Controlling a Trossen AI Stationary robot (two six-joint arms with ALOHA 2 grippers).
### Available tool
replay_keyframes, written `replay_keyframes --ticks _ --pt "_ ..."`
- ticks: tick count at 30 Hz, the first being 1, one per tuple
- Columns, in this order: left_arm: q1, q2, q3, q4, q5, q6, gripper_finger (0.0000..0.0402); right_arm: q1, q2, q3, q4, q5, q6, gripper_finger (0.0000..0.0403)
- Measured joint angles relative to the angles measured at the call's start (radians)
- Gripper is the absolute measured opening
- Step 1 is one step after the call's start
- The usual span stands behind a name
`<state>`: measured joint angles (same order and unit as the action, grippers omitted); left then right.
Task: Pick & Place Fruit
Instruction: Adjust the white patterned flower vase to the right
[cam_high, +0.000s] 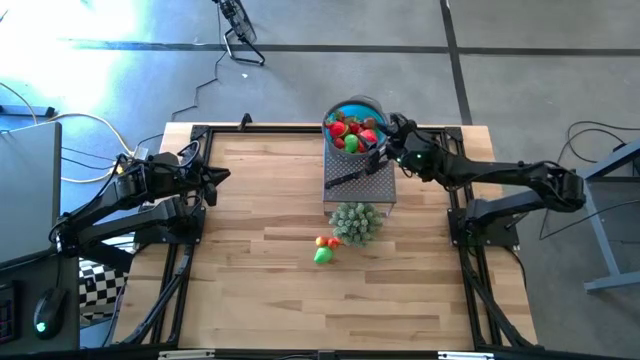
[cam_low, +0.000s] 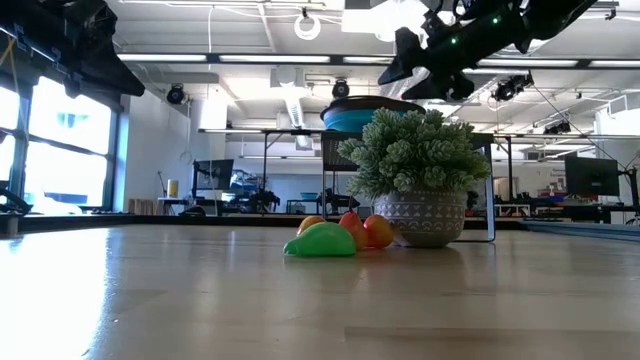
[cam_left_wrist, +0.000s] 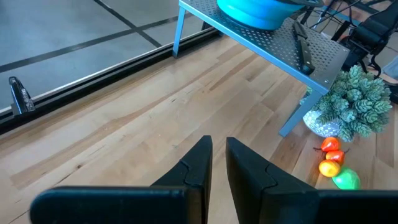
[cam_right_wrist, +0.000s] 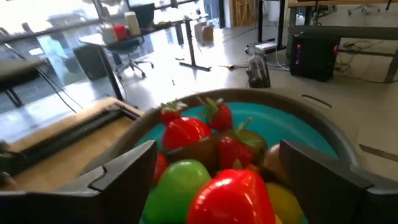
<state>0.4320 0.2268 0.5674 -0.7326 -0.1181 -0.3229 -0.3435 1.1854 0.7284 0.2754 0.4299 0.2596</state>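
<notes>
Heaped inside the blue bowl (cam_high: 356, 107) on the perforated metal stand (cam_high: 372, 185) lies most of the fruit (cam_high: 353, 130); four more pieces (cam_high: 325, 248) rest on the tabletop (cam_high: 250, 210) beside the potted plant (cam_high: 355, 221). Right claw (cam_high: 381, 140) hangs spread above the bowl, empty. Left claw (cam_high: 222, 177) waits clenched, well apart.

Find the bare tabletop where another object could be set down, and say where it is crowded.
Free: the wood between the left gripper and the metal stand, and the near strip below the loose fruit. Crowded: the heaped blue bowl under the right gripper, and around the potted plant.
</notes>
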Motion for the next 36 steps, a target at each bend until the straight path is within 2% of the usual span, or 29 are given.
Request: replay_keyframes --ticks 5,11,21,25,31,36 --pt "0.0 0.0 0.0 -0.001 0.0 0.0 0.0044 0.036 -0.059 0.0 0.087 -0.11 0.034 0.0309" --pt "0.0 0.0 0.0 -0.001 0.0 0.0 0.0044 0.105 -0.144 0.0 0.138 -0.227 0.033 0.0252" --pt "0.0 0.0 0.0 -0.002 0.0 -0.002 0.0044 0.256 -0.217 0.0 0.079 -0.228 0.034 0.0147" --pt "0.0 0.0 0.0 -0.001 0.001 -0.049 0.0044 0.31 -0.234 0.0 0.035 -0.224 0.035 0.0114" --pt "0.0 0.0 0.0 0.029 0.002 -0.138 0.0044 0.36 -0.267 0.0 -0.11 -0.196 0.14 0.0061" --pt "0.0 0.0 0.0 0.081 0.002 -0.164 0.0044 0.41 -0.288 0.0 -0.219 -0.197 0.161 0.001"
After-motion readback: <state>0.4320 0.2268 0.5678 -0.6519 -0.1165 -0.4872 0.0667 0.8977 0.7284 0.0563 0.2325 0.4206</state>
